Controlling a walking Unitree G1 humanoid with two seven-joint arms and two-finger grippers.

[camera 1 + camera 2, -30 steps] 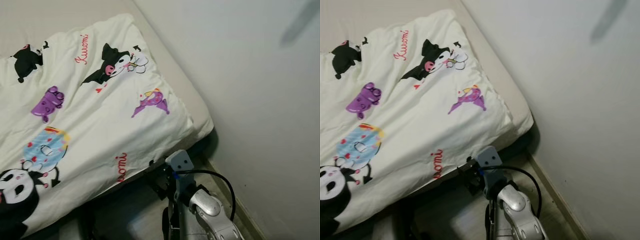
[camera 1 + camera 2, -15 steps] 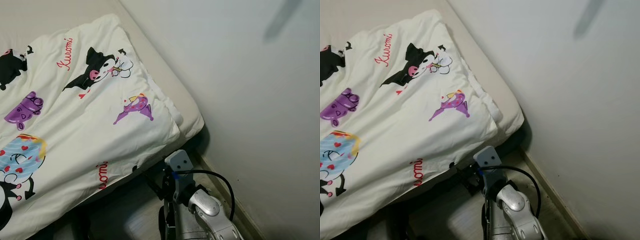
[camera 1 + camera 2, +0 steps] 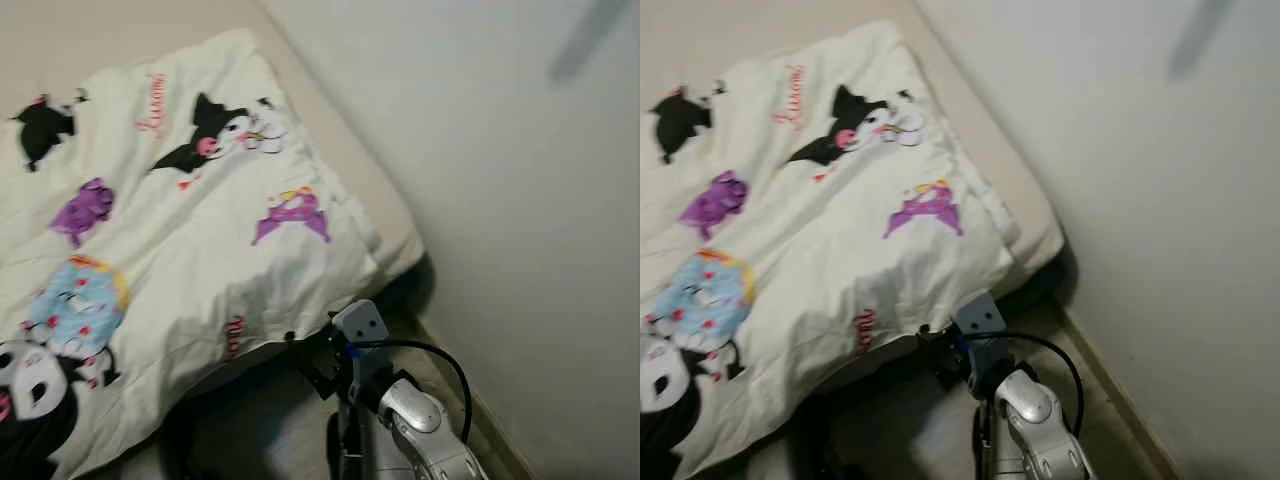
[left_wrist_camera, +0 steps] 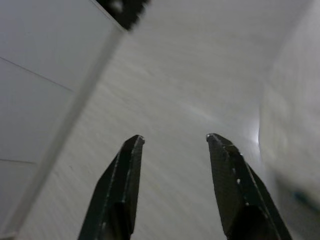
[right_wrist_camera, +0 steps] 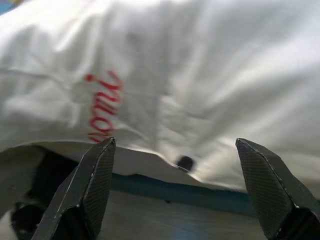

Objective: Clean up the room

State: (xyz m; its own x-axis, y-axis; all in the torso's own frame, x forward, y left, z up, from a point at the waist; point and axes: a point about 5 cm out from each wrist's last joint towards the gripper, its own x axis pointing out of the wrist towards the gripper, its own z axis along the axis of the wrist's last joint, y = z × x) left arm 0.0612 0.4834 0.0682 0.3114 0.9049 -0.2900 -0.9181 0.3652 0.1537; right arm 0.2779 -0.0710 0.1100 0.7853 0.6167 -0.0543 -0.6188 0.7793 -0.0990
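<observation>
Bed (image 3: 385,200) in a room corner, beige sheet showing along its right edge, plain white wall (image 3: 500,150) just right of it. Pale wood-look floor (image 3: 940,430) near side, baseboard (image 3: 1120,400) running along the wall foot. Head views slightly blurred.

One white duvet (image 3: 200,230) covers most of the bed, near edge hanging over the side toward the floor. Prints on it, counted: two red script words, two purple figures, one blue round figure with hearts, about three black-and-white cartoon characters (far left one cut by the frame, exact count unsure).

Right arm (image 3: 420,430) silver, low centre-right, one black cable looping off it. Right gripper (image 5: 182,165) spread wide, holding nothing, pointed at the duvet's hanging edge; red lettering (image 5: 102,107) on the fabric lies beyond the left fingertip and a small dark spot (image 5: 185,162) between the fingers, not touching them as far as visible. Dark gap under the bed below that.

Left gripper (image 4: 172,142) moderately apart, empty, over bare floor beside a white panel (image 4: 40,65).
</observation>
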